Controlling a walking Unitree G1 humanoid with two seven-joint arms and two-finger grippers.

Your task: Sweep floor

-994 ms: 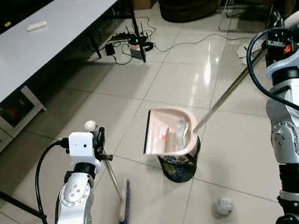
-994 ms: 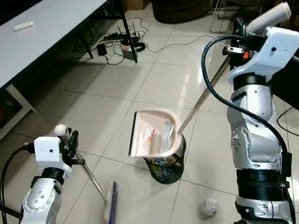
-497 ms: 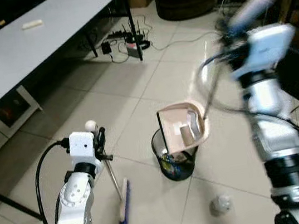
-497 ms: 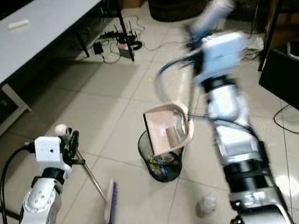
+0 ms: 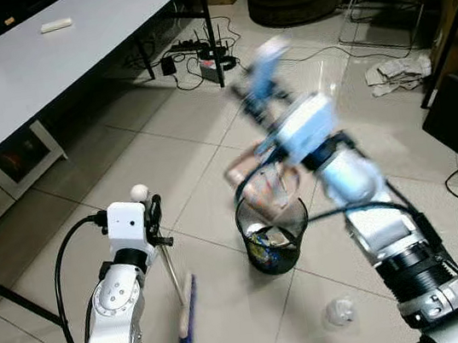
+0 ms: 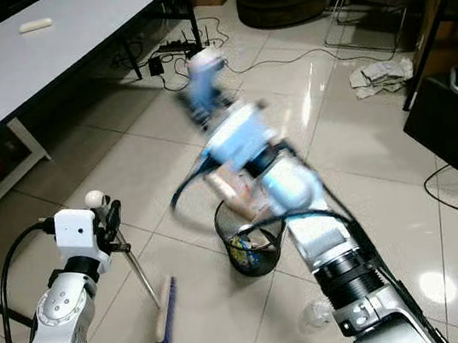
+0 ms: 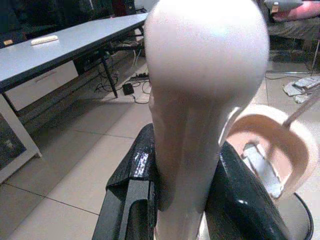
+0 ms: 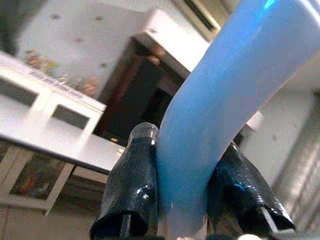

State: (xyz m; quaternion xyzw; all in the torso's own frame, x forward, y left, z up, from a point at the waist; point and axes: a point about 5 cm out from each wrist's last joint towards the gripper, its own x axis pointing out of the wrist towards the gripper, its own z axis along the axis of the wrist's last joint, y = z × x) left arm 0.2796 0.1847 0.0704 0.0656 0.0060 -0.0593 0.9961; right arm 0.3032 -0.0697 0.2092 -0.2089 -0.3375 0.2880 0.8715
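Pinkish plastic dustpan (image 7: 272, 150) is tipped up right over the black wire trash bin (image 5: 273, 236) in the middle of the tiled floor (image 5: 165, 146), and there's some litter sitting inside the pan. The right gripper (image 8: 182, 200) has its two black fingers clamped on the pan's light blue handle (image 8: 225, 95), and that whole arm is a blur, reaching across above the bin. Left gripper (image 7: 182, 200) is closed around the cream-coloured knob-ended broom handle (image 7: 200, 100), near-left of the bin. The broom's thin rod runs down to the blue-bristled broom head (image 5: 187, 314), which rests on the tiles just left of the bin. A crumpled white wad of paper (image 5: 340, 312) lies on the floor near-right of the bin, apart from it. Further back on the left there's a long grey table (image 5: 41, 70) with a small white object (image 5: 56, 25) on it, plus a tangle of cables and a power strip (image 5: 208, 58) on the floor past its leg. Crumpled newspaper (image 5: 395, 71) sits far right.
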